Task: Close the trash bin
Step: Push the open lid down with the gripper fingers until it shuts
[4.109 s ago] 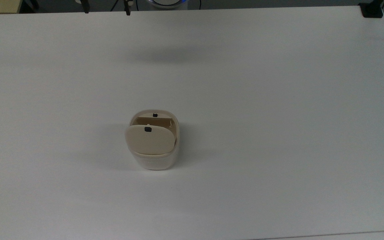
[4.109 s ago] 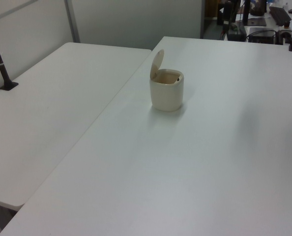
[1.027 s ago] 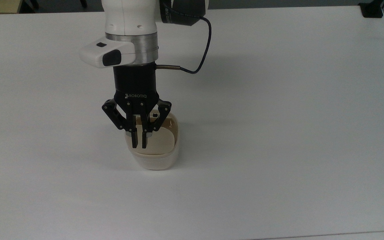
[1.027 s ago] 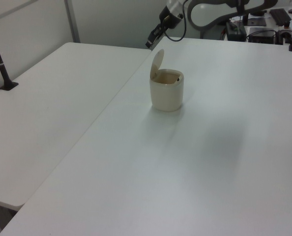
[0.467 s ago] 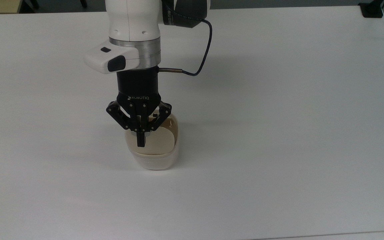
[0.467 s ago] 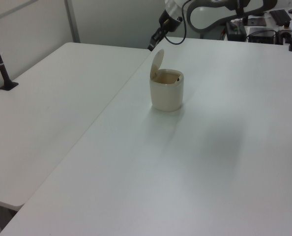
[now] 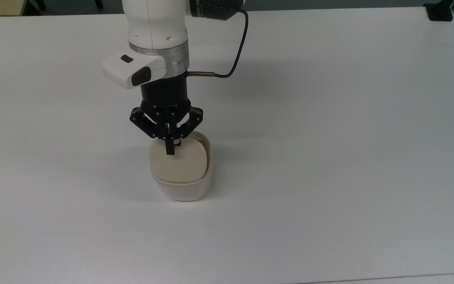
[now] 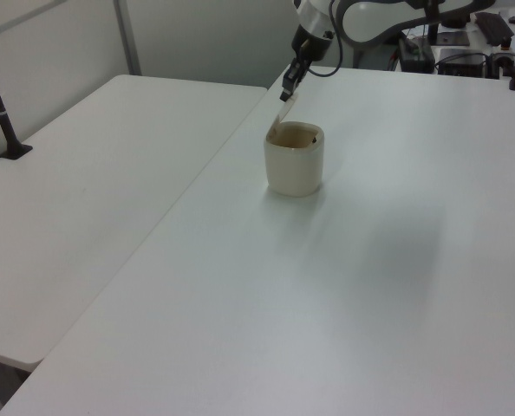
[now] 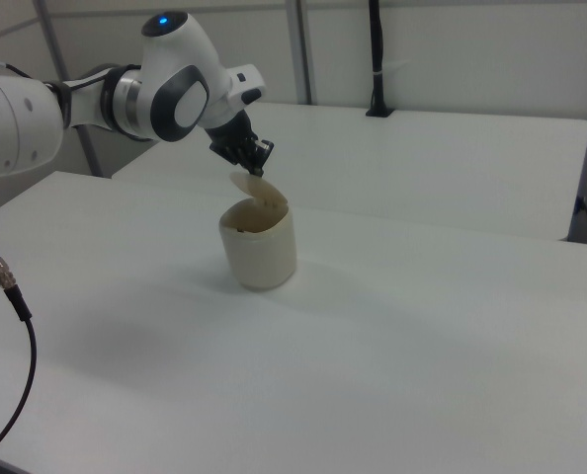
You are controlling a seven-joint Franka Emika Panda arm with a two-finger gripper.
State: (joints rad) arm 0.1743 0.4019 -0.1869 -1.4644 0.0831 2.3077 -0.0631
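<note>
While the gripper (image 7: 168, 152) rested with its fingers drawn together into a single narrow tip, holding nothing, that tip was touching the free edge of the lid (image 7: 178, 165) of the trash bin (image 7: 181, 189), which stood upright on the white table (image 7: 329, 118), well in from every edge and, in the top view, somewhat nearer the table's bottom edge than its top edge and left of its middle. The lid was half down: the left view showed the lid (image 8: 285, 111) leaning at a slant over the trash bin (image 8: 294, 160), and the right view showed the same, with the gripper (image 9: 257, 163) at the lid's raised edge. To do the step well, the push would probably best follow the lid's arc, downward and toward the hinge-opposite rim, with the tip kept near the free edge where leverage is greatest, and gently, since the light bin could slide or tip under a sideways shove. The bin's long axis ran vertically, mouth upward; its hinge lay toward the table's bottom edge in the top view, so the lid swung shut toward the top edge.
</note>
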